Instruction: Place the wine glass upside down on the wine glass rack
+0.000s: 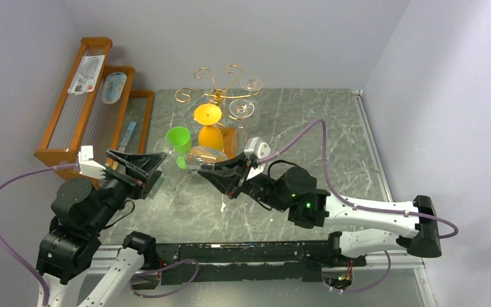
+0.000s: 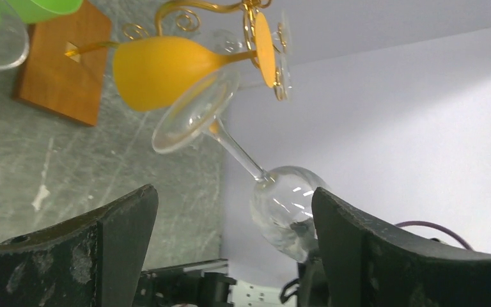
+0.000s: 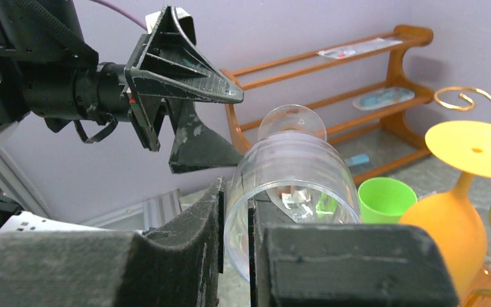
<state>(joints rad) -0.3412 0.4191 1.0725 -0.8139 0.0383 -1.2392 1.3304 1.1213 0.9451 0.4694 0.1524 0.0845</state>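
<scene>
The grey marble tabletop [image 1: 332, 147] fills the top view. A stepped wooden shelf [image 1: 96, 43] stands along its edge at 9 to 10 o'clock. The wine glass rack [image 2: 57, 70] stands at 12 o'clock, its gold spiral arms rising from an orange-brown base. An orange glass [image 1: 211, 135] hangs on it upside down, with clear hung glasses [image 1: 243, 109] at 2 o'clock of it and a green glass [image 1: 179, 137] at 9 o'clock.

The right claw [image 3: 236, 211] reaches in from 4 o'clock and is clamped on the rim of the clear wine glass [image 1: 206, 155], one finger inside the bowl and one outside.

The wine glass lies nearly on its side at the rack's 6 o'clock, not on the rack. Its foot points toward 9 o'clock.

The left claw [image 1: 155, 171] is at the glass's 9 o'clock with its jaws spread wide. It faces the foot and holds nothing.
</scene>
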